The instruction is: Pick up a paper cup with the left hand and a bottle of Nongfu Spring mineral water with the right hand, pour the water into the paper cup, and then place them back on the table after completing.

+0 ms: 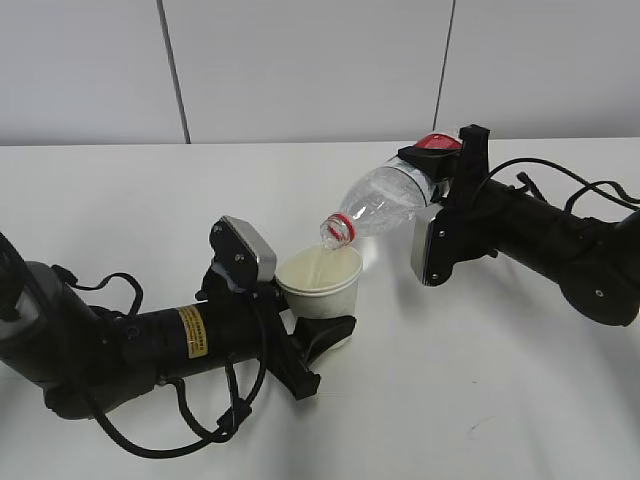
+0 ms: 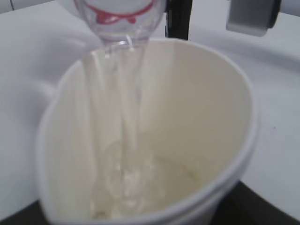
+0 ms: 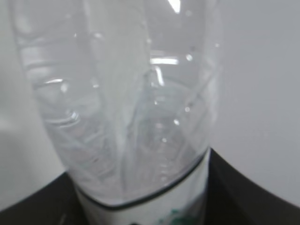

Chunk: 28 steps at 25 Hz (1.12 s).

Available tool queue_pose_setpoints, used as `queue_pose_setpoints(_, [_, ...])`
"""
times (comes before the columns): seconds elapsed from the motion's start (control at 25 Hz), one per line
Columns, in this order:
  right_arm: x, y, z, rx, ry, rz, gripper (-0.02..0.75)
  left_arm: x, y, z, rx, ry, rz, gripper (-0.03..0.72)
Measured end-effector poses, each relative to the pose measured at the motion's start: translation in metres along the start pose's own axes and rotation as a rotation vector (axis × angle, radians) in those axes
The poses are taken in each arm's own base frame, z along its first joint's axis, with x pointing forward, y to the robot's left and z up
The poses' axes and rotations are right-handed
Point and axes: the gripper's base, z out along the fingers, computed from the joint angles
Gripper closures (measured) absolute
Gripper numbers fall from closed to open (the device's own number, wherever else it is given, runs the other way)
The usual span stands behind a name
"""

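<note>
The left gripper (image 1: 325,335) is clamped on the cup (image 1: 322,283), holding it upright just above the table (image 1: 480,400). The right gripper (image 1: 440,165) grips the bottle (image 1: 385,205), tilted neck-down with its mouth at the cup's rim; water streams in. A red ring circles the neck. The bottle's white label (image 3: 154,206) shows green print, unreadable. The left arm's yellow sticker (image 1: 190,333) is illegible.

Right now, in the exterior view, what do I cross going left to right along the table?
Left arm → left gripper holding the paper cup → tilted water bottle, mouth over the cup → right gripper gripping the bottle's base → right arm.
</note>
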Motion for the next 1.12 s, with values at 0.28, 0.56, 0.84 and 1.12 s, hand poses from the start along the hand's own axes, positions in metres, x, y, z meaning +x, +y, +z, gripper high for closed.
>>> queue_pose_setpoints(0.28, [0.0, -0.0001, 0.0, 0.0, 0.0, 0.0, 0.361, 0.0006, 0.0001, 0.0, -0.001, 0.006, 0.0, 0.291])
queue_pose_setpoints(0.56, [0.0001, -0.0004, 0.0, 0.003, 0.001, 0.02, 0.361, 0.0006, 0.0001, 0.0, -0.001, 0.006, 0.0, 0.291])
queue_pose_setpoints(0.84, [-0.0003, 0.0004, -0.0008, 0.001, 0.0, 0.076, 0.361, 0.0006, 0.0002, 0.0, -0.002, 0.006, 0.0, 0.291])
queue_pose_setpoints(1.12, [-0.0004, 0.0006, -0.0011, 0.002, 0.0, 0.1, 0.361, 0.0002, 0.0022, 0.0, -0.025, 0.002, -0.013, 0.291])
